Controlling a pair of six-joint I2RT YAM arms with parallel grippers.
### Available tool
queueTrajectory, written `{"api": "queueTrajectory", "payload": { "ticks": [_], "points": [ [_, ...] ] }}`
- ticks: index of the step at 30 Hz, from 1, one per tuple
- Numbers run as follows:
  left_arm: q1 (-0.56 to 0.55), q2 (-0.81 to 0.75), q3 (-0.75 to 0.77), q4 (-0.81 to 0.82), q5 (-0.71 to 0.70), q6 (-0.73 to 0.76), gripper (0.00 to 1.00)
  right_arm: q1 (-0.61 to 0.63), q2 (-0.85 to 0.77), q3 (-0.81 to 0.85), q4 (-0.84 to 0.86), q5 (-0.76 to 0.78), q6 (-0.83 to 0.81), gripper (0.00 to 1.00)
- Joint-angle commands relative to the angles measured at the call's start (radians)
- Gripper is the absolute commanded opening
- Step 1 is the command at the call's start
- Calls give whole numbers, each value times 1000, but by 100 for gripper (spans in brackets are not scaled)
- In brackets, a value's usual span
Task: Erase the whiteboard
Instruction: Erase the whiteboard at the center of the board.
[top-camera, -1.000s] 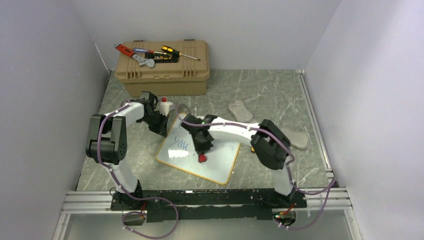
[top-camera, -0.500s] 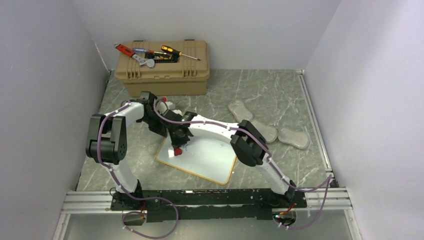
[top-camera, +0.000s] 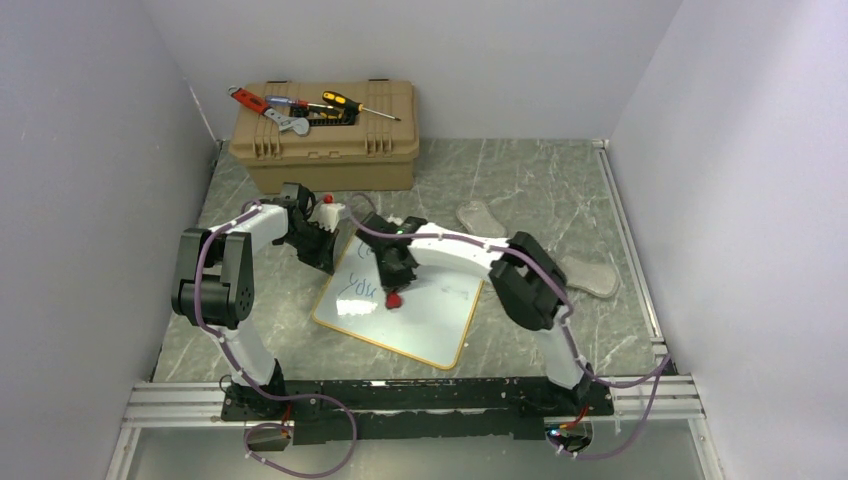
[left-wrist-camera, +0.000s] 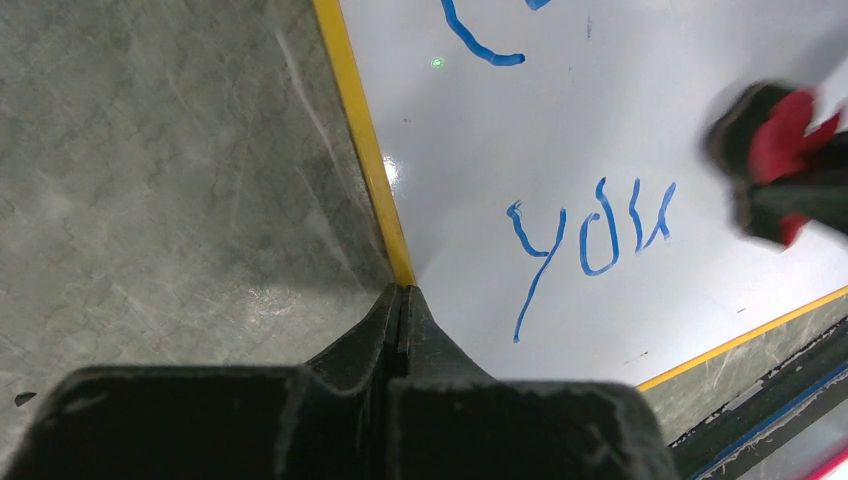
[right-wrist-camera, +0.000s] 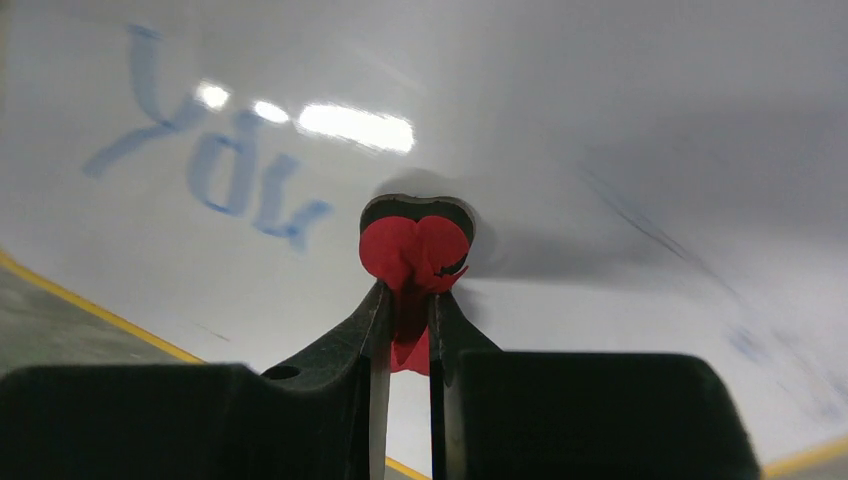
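Erasing looks partly done: blue "you" (left-wrist-camera: 590, 235) legible on whiteboard (top-camera: 430, 320).
The right gripper (right-wrist-camera: 405, 300) pinches red eraser (right-wrist-camera: 415, 245) near it; left gripper (left-wrist-camera: 402, 300) closed, empty, at frame (left-wrist-camera: 375, 180).

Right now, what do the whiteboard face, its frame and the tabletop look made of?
Whiteboard: glossy white face, likely melamine or coated steel; it mirrors lamp glare.
Frame: thin yellow-orange strip, painted or wood, can't tell.
Tabletop: grey-green marble-look with pale veins, low sheen; possibly a printed laminate.
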Motion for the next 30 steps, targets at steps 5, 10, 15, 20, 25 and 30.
{"api": "queueTrajectory", "payload": {
  "ticks": [5,10,15,20,25,30],
  "points": [
    [-14,29,-8,-53,11,10,0,116,282,446,-71,-73,-44,0],
    [-14,22,-4,-59,7,18,0,102,244,366,-70,-33,-26,0],
    [-14,21,-9,-56,9,19,0,-18,83,33,13,-12,-5,0],
    [-14,25,-13,-48,14,10,0,-63,46,-45,45,-24,4,0],
    [-14,26,-8,-52,11,8,0,6,201,200,-16,-65,2,0],
    [-14,25,-2,-58,11,7,0,59,369,520,-110,-140,8,0]
  ]
}}
